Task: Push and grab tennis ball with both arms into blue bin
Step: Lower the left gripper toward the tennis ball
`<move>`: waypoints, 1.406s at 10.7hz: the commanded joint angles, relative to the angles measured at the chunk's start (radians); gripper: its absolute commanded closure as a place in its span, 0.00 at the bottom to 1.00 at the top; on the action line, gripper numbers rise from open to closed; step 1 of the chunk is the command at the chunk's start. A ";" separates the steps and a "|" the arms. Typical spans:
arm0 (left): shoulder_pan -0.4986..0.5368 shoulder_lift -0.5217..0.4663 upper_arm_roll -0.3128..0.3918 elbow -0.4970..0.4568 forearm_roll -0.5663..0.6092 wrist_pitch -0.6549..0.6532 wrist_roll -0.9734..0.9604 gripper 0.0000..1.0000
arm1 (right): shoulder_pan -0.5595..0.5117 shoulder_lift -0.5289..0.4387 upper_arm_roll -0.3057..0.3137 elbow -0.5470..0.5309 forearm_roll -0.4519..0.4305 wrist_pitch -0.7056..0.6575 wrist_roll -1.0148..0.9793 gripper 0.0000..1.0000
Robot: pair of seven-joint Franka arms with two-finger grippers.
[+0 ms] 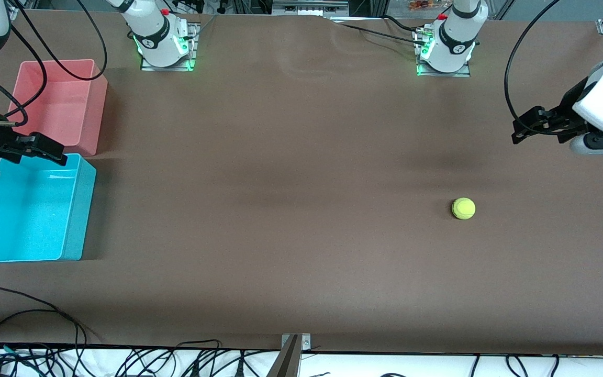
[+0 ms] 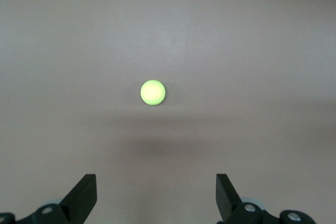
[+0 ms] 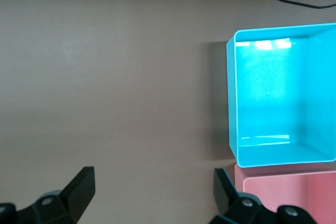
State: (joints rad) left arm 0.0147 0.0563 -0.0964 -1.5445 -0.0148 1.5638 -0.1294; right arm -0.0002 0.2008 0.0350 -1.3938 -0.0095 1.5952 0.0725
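Observation:
The tennis ball, small and yellow-green, rests on the brown table toward the left arm's end; it also shows as a bright ball in the left wrist view. My left gripper hangs in the air well apart from the ball, open and empty. The blue bin stands empty at the right arm's end. Up by that bin's rim, on the side that meets the pink tub, my right gripper is open with nothing in it. The right wrist view shows the blue bin off to one side.
A pink-red tub stands empty beside the blue bin, farther from the front camera. Both arm bases sit along the table's back edge. Black cables trail over the front edge.

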 commanded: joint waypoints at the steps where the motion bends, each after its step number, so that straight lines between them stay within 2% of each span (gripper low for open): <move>1: 0.010 -0.015 0.027 -0.071 0.001 0.036 0.033 0.00 | 0.006 -0.011 0.002 -0.019 0.009 -0.006 -0.011 0.00; 5: 0.004 -0.018 0.079 -0.169 0.003 0.146 0.042 0.00 | 0.016 -0.008 0.003 -0.024 0.008 0.008 -0.013 0.00; 8: 0.007 -0.019 0.084 -0.270 0.003 0.195 0.043 0.00 | 0.022 -0.003 0.002 -0.021 0.008 0.020 -0.022 0.00; 10: 0.007 -0.023 0.086 -0.304 0.003 0.223 0.043 0.00 | 0.020 -0.003 -0.003 -0.019 0.006 0.020 -0.055 0.00; 13: 0.017 -0.021 0.090 -0.414 0.001 0.335 0.045 0.00 | 0.019 -0.006 -0.003 -0.018 0.005 0.019 -0.057 0.00; 15: 0.018 -0.021 0.090 -0.454 -0.004 0.380 0.045 0.00 | 0.019 -0.008 -0.003 -0.018 0.005 0.016 -0.056 0.00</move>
State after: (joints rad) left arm 0.0262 0.0608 -0.0076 -1.9324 -0.0144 1.8878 -0.1053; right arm 0.0192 0.2046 0.0347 -1.4059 -0.0095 1.6070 0.0330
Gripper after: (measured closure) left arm 0.000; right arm 0.000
